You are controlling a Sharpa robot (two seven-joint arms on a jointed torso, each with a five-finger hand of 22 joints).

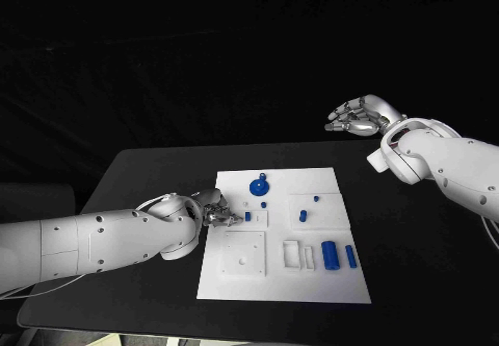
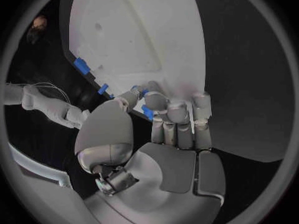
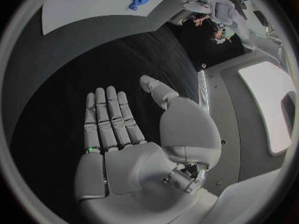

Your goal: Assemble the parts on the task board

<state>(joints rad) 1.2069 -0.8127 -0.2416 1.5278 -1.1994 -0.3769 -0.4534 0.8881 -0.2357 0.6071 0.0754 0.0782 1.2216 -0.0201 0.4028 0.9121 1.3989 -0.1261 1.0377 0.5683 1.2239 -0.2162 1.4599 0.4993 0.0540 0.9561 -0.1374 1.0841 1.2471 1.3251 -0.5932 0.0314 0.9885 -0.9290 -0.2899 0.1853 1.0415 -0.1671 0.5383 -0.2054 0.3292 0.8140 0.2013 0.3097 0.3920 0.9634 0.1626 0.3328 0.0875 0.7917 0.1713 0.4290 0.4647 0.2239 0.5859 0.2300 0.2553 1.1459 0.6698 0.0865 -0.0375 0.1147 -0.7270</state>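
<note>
The black bench point(image 1: 135, 173) carries the flat white plastic task board point(image 1: 312, 285), which looks stiff and light. On it lie small blue plastic parts: a round disc with a tab point(image 1: 259, 187), an upright cylinder point(image 1: 329, 254) and a short peg point(image 1: 301, 214). They look hard, smooth and slippery, best pinched across their sides. The left hand point(image 1: 216, 213) is at the board's left edge, its fingers point(image 2: 177, 119) curled beside a small blue piece point(image 2: 147, 112). The right hand point(image 1: 359, 115) hovers off the board, holding nothing, fingers apart in its wrist view. No writing is legible.
</note>
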